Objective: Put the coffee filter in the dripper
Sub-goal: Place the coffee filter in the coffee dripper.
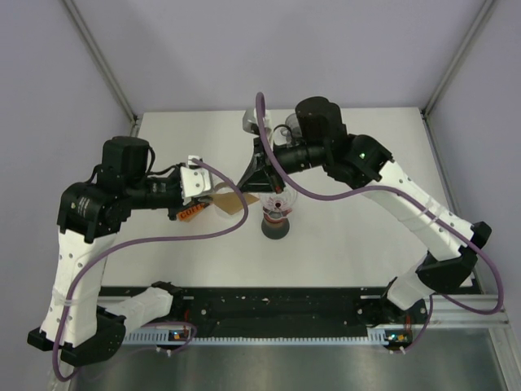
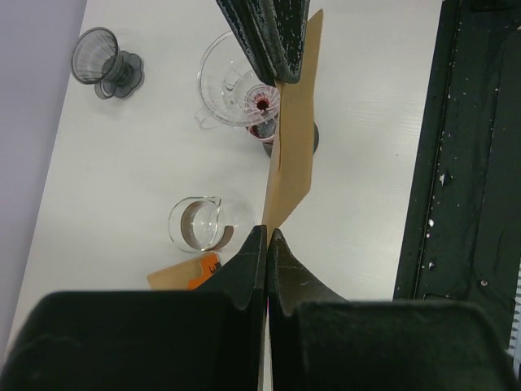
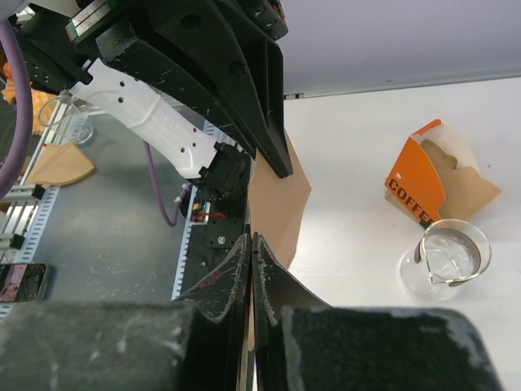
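A flat brown paper coffee filter (image 1: 234, 203) hangs in the air, pinched from both ends. My left gripper (image 2: 266, 234) is shut on its near corner. My right gripper (image 3: 251, 238) is shut on the opposite edge, and its dark fingers (image 2: 264, 37) show at the top of the left wrist view. The filter (image 2: 293, 138) stands edge-on just left of the clear glass dripper (image 2: 232, 81), which sits on a dark base (image 1: 276, 228) at the table's middle. The filter also shows in the right wrist view (image 3: 277, 208). The dripper is empty.
An orange coffee filter pack (image 3: 431, 179) holding more filters lies beside a small glass pitcher (image 3: 446, 259); both show in the left wrist view, pack (image 2: 183, 273) and pitcher (image 2: 198, 224). A second grey dripper (image 2: 102, 61) stands at the table's far side. The black rail (image 1: 277, 309) runs along the near edge.
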`<action>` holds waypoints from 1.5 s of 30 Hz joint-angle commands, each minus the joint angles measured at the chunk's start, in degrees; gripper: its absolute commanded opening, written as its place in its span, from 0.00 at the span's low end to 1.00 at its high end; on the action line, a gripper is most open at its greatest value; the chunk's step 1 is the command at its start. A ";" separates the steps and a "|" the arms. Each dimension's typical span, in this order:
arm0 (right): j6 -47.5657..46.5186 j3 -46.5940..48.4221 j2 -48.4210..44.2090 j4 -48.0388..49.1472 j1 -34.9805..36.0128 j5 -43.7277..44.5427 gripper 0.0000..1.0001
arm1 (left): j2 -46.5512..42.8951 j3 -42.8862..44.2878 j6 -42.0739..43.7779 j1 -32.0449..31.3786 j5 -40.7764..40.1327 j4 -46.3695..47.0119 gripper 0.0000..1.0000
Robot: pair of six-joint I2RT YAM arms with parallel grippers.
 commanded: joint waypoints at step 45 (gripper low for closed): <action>-21.25 -20.72 -19.81 21.17 4.72 6.04 0.47 | -3.31 -4.28 -17.06 -0.34 2.22 8.87 0.00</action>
